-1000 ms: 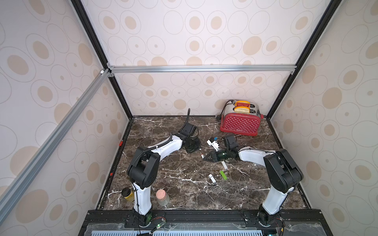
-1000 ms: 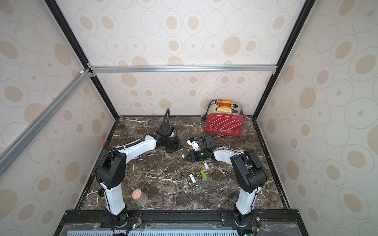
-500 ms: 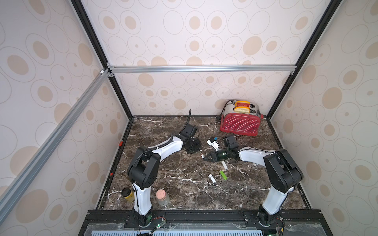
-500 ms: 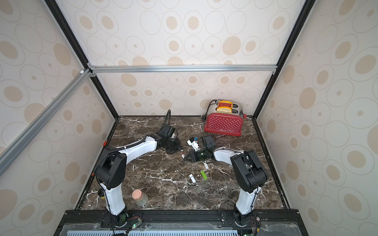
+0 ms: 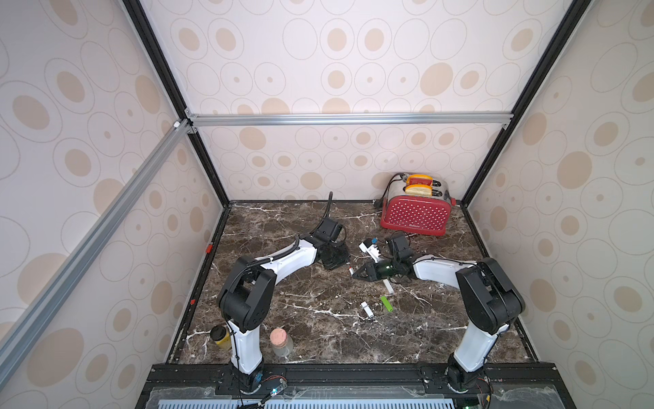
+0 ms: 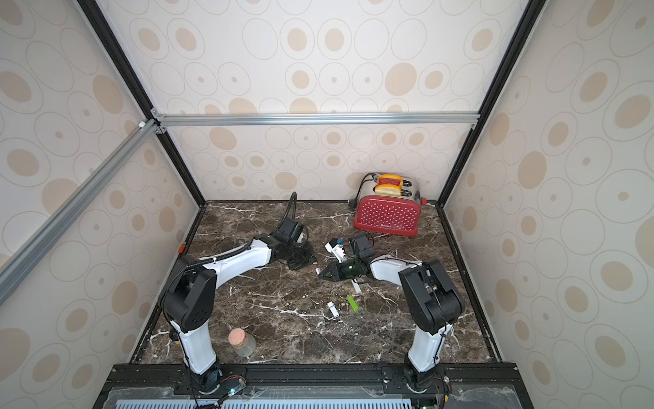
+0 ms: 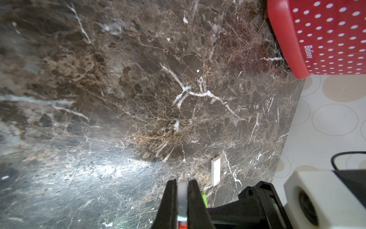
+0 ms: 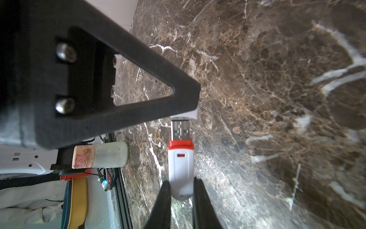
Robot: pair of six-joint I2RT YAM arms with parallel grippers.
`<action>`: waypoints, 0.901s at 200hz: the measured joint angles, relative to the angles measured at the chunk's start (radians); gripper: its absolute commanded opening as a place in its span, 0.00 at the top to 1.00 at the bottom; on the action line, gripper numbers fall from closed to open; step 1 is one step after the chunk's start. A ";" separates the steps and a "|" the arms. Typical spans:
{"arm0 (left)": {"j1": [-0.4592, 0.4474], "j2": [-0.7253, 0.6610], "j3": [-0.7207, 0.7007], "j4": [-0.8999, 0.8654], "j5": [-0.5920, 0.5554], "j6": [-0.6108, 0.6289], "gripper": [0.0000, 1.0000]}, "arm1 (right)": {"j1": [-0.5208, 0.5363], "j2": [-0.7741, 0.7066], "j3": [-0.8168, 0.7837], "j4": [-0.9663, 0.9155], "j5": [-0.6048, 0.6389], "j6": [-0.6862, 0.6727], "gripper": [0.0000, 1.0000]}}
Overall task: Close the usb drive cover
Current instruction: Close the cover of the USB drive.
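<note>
Pinching usb drive (image 8: 180,168): right jaws | left jaws clamp white cover (image 7: 182,195) | toaster (image 7: 326,35) reads "Belinee"

White cap (image 8: 193,114) mostly behind left gripper (image 8: 188,97)

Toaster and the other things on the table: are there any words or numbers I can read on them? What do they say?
"Belinee": white letters on the side of the red toaster, readable in the left wrist view.
The same mark on the toaster in both top views: too small to read.
usb drive and its cover: no words or numbers visible.
</note>
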 measured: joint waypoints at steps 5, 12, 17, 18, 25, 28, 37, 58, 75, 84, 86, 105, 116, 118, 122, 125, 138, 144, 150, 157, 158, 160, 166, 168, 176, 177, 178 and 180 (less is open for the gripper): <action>0.000 0.000 0.000 0.002 0.000 0.000 1.00 | 0.000 0.000 0.000 0.001 -0.001 0.000 1.00; 0.000 0.000 0.000 0.005 0.000 0.000 1.00 | 0.000 0.000 0.000 0.004 -0.001 0.002 1.00; 0.000 0.000 0.000 0.007 0.000 0.000 1.00 | -0.001 0.000 0.000 0.005 -0.002 0.003 1.00; 0.000 0.000 0.000 0.007 0.000 0.000 1.00 | -0.002 0.000 0.000 0.006 -0.002 0.003 1.00; -0.001 0.000 0.000 0.010 0.000 0.000 1.00 | -0.003 0.000 0.000 0.006 -0.002 0.004 1.00; -0.001 0.000 0.000 0.011 0.000 0.000 1.00 | -0.003 0.000 0.000 0.006 -0.002 0.004 1.00; -0.002 0.000 -0.001 0.014 0.000 0.000 1.00 | -0.003 0.000 0.000 0.008 -0.002 0.006 1.00; -0.006 0.000 -0.005 0.019 -0.003 0.000 1.00 | -0.005 0.000 -0.001 0.014 -0.002 0.008 1.00; -0.011 0.000 -0.007 0.024 -0.003 0.000 1.00 | -0.006 0.000 -0.006 0.016 -0.002 0.011 1.00; -0.013 -0.001 -0.009 0.027 -0.004 0.000 1.00 | -0.007 0.000 -0.009 0.016 -0.002 0.011 1.00; -0.014 -0.001 -0.010 0.028 -0.005 0.000 1.00 | -0.007 0.000 -0.010 0.017 -0.002 0.011 1.00; -0.016 -0.003 -0.018 0.035 -0.005 0.000 1.00 | -0.011 0.000 -0.014 0.018 -0.002 0.014 1.00; -0.017 -0.007 -0.022 0.036 -0.006 0.000 1.00 | -0.012 0.000 -0.015 0.021 -0.003 0.015 1.00; -0.017 -0.007 -0.023 0.036 -0.006 0.000 1.00 | -0.012 0.000 -0.015 0.021 -0.003 0.015 1.00; -0.018 -0.009 -0.024 0.037 -0.006 0.000 1.00 | -0.013 0.000 -0.016 0.021 -0.005 0.015 1.00; -0.018 -0.011 -0.024 0.037 -0.006 0.000 1.00 | -0.013 0.000 -0.016 0.022 -0.006 0.015 1.00; -0.019 -0.018 -0.026 0.038 -0.007 0.000 1.00 | -0.014 0.000 -0.016 0.028 -0.010 0.015 1.00; -0.019 -0.019 -0.026 0.038 -0.007 0.000 1.00 | -0.014 0.000 -0.016 0.031 -0.011 0.015 1.00; -0.019 -0.021 -0.026 0.039 -0.008 0.000 1.00 | -0.015 0.000 -0.016 0.033 -0.013 0.015 1.00; -0.019 -0.021 -0.027 0.040 -0.009 0.000 1.00 | -0.016 0.000 -0.016 0.035 -0.014 0.015 1.00; -0.019 -0.021 -0.027 0.040 -0.009 0.000 1.00 | -0.016 0.000 -0.016 0.035 -0.014 0.015 1.00; -0.019 -0.021 -0.028 0.040 -0.010 0.000 1.00 | -0.016 0.000 -0.016 0.035 -0.015 0.015 1.00; -0.020 -0.021 -0.029 0.041 -0.010 0.000 1.00 | -0.016 0.000 -0.016 0.036 -0.016 0.016 1.00; -0.020 -0.021 -0.029 0.041 -0.010 0.000 1.00 | -0.016 0.000 -0.016 0.036 -0.016 0.016 1.00; -0.022 -0.021 -0.031 0.043 -0.010 0.000 1.00 | -0.017 0.000 -0.016 0.037 -0.016 0.019 1.00; -0.023 -0.021 -0.032 0.043 -0.010 0.000 1.00 | -0.017 0.000 -0.016 0.036 -0.016 0.019 1.00; -0.023 -0.021 -0.032 0.043 -0.010 0.000 1.00 | -0.017 0.000 -0.017 0.036 -0.016 0.019 1.00; -0.023 -0.021 -0.032 0.044 -0.010 0.000 1.00 | -0.017 0.000 -0.017 0.036 -0.016 0.019 1.00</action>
